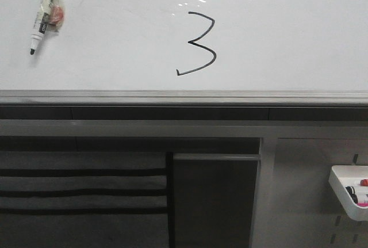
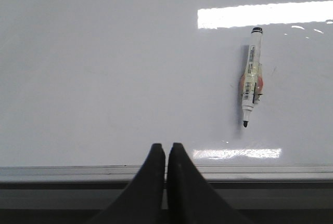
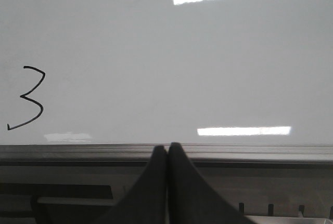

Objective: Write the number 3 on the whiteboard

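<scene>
A thin black number 3 [image 1: 198,45] is drawn near the middle of the white whiteboard [image 1: 115,52]. It also shows in the right wrist view [image 3: 28,98]. An uncapped black-tipped marker [image 1: 46,13] sticks to the board at upper left, tip down; the left wrist view shows it too [image 2: 251,76]. My left gripper [image 2: 166,148] is shut and empty, low by the board's grey bottom rail [image 2: 78,172]. My right gripper [image 3: 167,148] is shut and empty, at the rail, right of the 3. Neither gripper shows in the front view.
Below the rail [image 1: 184,96] stands a grey frame with dark slats [image 1: 80,190] and a dark panel [image 1: 215,199]. A grey pegboard at the lower right carries a white tray [image 1: 349,190] with markers. Glare patches lie on the board.
</scene>
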Robot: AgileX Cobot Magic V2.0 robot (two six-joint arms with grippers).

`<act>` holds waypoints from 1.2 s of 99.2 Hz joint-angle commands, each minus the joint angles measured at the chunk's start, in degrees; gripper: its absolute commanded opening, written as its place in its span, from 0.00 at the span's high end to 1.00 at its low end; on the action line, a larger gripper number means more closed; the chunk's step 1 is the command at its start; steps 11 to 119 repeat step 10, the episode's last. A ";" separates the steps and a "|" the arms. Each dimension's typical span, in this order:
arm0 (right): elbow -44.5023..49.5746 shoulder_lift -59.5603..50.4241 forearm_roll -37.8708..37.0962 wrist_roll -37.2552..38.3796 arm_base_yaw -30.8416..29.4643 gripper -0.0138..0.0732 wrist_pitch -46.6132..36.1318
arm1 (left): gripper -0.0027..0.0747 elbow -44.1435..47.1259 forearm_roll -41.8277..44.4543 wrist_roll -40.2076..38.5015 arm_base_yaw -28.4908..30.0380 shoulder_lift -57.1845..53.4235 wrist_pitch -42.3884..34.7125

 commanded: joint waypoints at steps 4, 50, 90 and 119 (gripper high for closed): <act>1.15 -1.16 -0.15 -0.16 -0.41 0.93 -5.05 | 0.99 0.09 0.00 -0.37 -0.42 -1.78 -4.66; 1.15 -1.16 -0.15 -0.16 -0.41 0.93 -5.05 | 0.99 0.09 0.00 -0.37 -0.42 -1.78 -4.66; 1.15 -1.16 -0.15 -0.16 -0.41 0.93 -5.05 | 0.99 0.09 0.00 -0.37 -0.42 -1.78 -4.66; 1.15 -1.16 -0.15 -0.16 -0.41 0.93 -5.05 | 0.99 0.09 0.00 -0.37 -0.42 -1.78 -4.66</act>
